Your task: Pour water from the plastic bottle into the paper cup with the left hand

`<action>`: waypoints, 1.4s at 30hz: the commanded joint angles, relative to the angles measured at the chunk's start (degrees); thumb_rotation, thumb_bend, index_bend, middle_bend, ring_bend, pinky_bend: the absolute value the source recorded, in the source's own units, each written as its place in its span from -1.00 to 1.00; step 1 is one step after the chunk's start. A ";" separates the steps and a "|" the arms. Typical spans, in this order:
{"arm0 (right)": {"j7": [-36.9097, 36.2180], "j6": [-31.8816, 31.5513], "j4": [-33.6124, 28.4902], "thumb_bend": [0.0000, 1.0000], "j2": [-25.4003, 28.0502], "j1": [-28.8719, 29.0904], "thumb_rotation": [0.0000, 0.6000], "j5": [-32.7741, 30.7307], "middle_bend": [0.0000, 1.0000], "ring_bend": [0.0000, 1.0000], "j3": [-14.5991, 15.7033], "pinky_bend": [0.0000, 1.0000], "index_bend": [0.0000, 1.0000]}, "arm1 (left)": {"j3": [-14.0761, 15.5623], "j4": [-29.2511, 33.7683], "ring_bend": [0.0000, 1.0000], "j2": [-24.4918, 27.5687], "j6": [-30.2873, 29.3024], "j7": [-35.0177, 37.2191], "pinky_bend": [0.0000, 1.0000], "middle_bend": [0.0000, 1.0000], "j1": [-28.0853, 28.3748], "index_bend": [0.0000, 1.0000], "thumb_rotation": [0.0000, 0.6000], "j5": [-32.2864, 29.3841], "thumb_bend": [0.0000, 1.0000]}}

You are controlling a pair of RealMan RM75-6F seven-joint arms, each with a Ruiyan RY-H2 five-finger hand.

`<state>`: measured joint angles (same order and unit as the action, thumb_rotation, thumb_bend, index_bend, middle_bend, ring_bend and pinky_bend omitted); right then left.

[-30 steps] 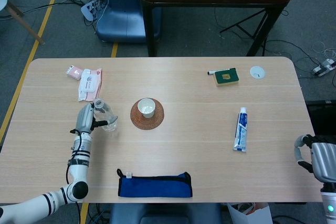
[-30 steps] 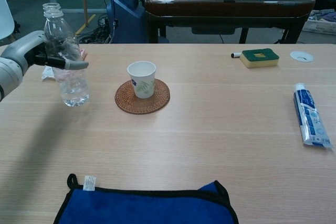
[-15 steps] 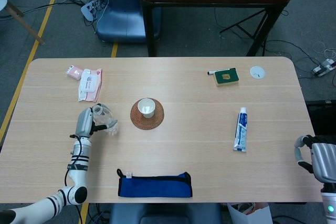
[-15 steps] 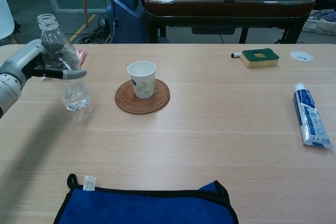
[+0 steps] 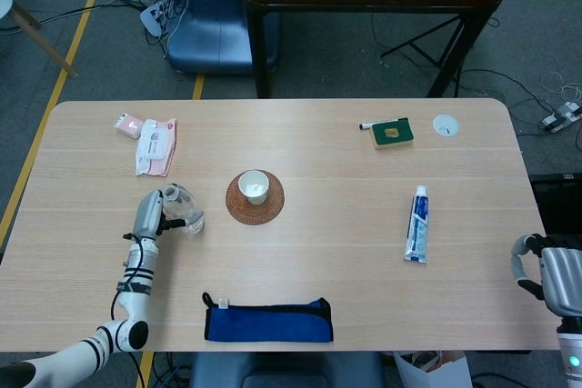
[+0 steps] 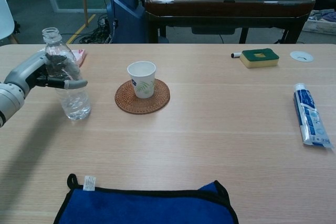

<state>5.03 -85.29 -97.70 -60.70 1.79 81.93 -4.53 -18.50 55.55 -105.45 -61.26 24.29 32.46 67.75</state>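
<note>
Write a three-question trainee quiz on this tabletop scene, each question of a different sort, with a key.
1. True or false: the left hand grips the plastic bottle.
2. What does the paper cup stand on?
A. the blue cloth
B. the woven coaster
C. the green sponge
3. Fill in: the bottle's neck has no ____ on it.

Key:
1. True; its fingers wrap the upright bottle.
2. B.
3. Cap; the mouth is open.
</note>
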 commanded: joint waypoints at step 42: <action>1.14 0.95 0.47 -0.08 -0.79 0.36 1.00 0.05 0.03 -0.05 0.50 -0.07 0.12 | 1.01 16.16 -0.92 12.13 -0.99 -1.45 -0.84 -0.67 -5.08 -0.99 1.00 -0.27 -0.83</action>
<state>6.13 -84.39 -97.26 -61.45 2.11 82.00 -4.06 -17.85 70.18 -94.65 -62.14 23.43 28.15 67.65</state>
